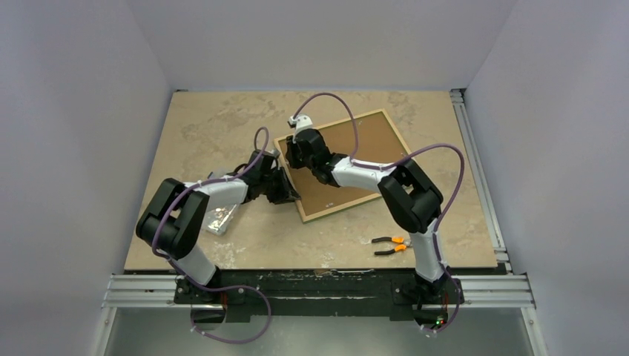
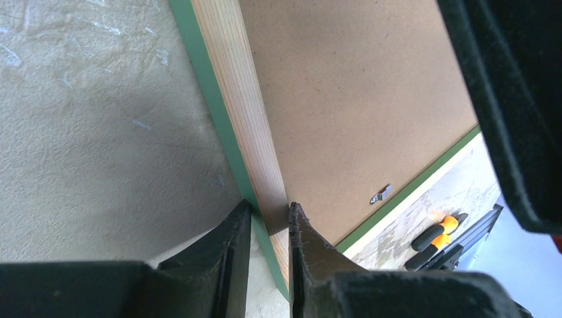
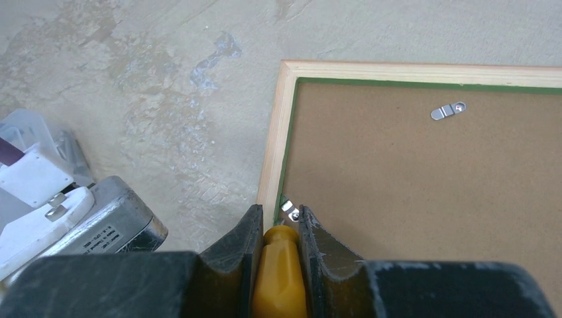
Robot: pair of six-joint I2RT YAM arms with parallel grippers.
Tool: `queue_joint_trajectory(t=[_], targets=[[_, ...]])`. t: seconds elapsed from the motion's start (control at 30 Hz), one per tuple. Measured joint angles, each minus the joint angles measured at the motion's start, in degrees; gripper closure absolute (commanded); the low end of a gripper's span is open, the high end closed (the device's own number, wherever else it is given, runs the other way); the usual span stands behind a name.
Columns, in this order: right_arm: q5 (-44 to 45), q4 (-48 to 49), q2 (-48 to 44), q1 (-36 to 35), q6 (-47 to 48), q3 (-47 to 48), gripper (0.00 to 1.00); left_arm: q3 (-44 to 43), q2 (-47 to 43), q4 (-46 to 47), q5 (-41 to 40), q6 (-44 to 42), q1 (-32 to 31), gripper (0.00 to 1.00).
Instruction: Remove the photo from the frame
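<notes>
A: While lying back-up at the centre of the overhead view: one frame (image 3: 270, 146), one photo (image 3: 411, 199) inside, brown back showing.

B: Left gripper (image 2: 268, 211) clamped on the frame's rail; right gripper (image 3: 280, 215) closed on a yellow handle (image 3: 280, 278). Two metal clips (image 3: 448, 110) from the right wrist, one from the left. One pair of pliers (image 1: 389, 245), lower right.
</notes>
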State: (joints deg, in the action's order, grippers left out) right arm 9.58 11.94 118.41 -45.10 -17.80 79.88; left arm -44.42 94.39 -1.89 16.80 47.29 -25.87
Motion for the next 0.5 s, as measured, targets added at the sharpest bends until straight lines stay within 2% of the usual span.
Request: queue_joint_trajectory(t=[0.33, 0.5], targets=[[1.9, 4.6, 1.5, 0.0, 3.1, 0.1, 1.00, 0.6, 0.7, 3.5, 0.4, 0.8, 0.7, 1.00], [6.3, 5.9, 4.1, -0.5, 4.6, 2.7, 1.00, 0.6, 0.9, 4.2, 0.3, 1.2, 0.7, 1.00]])
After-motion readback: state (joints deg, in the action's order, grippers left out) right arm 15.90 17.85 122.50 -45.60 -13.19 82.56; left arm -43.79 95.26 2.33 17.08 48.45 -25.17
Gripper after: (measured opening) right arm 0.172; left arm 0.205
